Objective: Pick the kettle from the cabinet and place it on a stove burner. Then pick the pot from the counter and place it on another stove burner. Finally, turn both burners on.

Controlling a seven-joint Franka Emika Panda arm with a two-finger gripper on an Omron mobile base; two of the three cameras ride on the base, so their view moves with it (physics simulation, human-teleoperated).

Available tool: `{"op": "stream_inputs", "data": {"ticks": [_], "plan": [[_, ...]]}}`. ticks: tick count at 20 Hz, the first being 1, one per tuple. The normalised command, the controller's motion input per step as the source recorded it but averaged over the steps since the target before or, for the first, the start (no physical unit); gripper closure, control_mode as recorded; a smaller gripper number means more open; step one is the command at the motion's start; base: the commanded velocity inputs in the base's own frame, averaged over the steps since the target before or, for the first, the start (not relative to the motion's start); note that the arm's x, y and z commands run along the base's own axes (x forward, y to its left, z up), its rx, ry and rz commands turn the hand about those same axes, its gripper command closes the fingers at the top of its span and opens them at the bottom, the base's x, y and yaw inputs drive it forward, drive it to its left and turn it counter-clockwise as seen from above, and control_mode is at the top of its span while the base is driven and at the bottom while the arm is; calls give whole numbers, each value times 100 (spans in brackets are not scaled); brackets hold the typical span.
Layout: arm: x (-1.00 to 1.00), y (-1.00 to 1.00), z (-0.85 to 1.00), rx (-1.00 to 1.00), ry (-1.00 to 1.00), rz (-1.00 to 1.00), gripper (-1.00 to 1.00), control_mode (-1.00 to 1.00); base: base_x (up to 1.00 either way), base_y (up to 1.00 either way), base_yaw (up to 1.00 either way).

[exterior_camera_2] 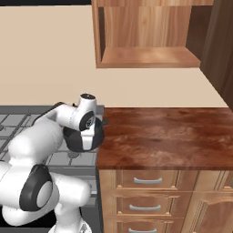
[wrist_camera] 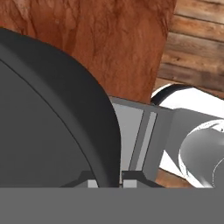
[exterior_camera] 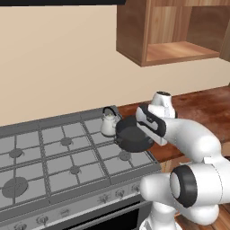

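The pale kettle [exterior_camera: 108, 124] with its black arched handle stands on the stove's back right grate. Right beside it is the wide dark pot [exterior_camera: 132, 137] [exterior_camera_2: 84, 139], over the stove's right-hand side, just behind the front right burner [exterior_camera: 125, 156]. I cannot tell whether the pot rests on the grate. My gripper [wrist_camera: 107, 181] is shut on the pot [wrist_camera: 43, 122], one fingertip on each side of its rim. The hand [exterior_camera: 150, 123] covers the pot's right edge. The wooden cabinet [exterior_camera: 175, 49] [exterior_camera_2: 145, 57] hangs open above with a bare shelf.
The grey stove [exterior_camera: 58, 157] stretches left with several free grates, and knobs [exterior_camera: 120, 193] line its front. The reddish-brown counter [exterior_camera_2: 168, 132] lies to the right, over drawers [exterior_camera_2: 148, 181] with metal handles. My own arm [exterior_camera_2: 32, 145] fills the space in front of the stove.
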Motion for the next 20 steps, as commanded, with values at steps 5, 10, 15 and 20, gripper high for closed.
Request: {"op": "stream_inputs", "data": {"ticks": [5, 10, 15, 20], "plan": [[0, 45, 0, 0, 3, 4, 100, -100, 0, 0, 0], [0, 25, -10, 0, 7, 5, 100, -100, 0, 0, 0], [0, 4, -24, 0, 3, 5, 100, -100, 0, 0, 0], [0, 0, -23, 1, 5, 5, 100, -100, 0, 0, 0]]}}
